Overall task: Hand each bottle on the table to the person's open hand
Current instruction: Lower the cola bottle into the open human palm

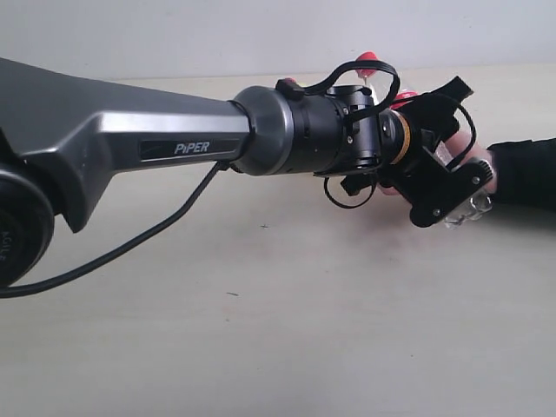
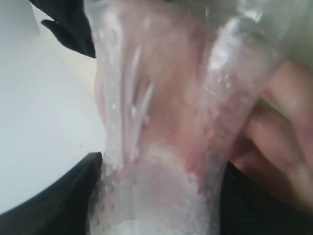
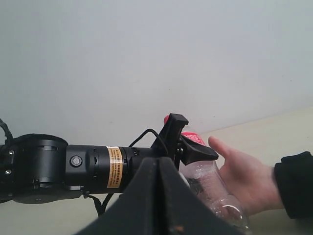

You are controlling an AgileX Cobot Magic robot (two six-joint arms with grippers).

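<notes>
Clear red-capped bottle (image 3: 211, 188) held at the person's open hand (image 3: 247, 181), right side of the table (image 1: 261, 330).
The left jaws stand wide, clamped across the bottle's body, its base over the palm. The right jaws are pressed together, holding nothing, nearer than the left arm (image 1: 130, 130).

The bottle (image 3: 211, 185) looks clear glossy plastic, the table (image 1: 261, 339) matt, perhaps laminate.

1. A clear plastic bottle (image 2: 166, 122), beaded with droplets, fills the middle and is blurred by closeness.
2. A person's hand (image 2: 286, 137) lies behind the bottle, pink skin showing through it.
3. The pale table (image 2: 39, 122) shows beside the bottle, opposite the hand.
</notes>
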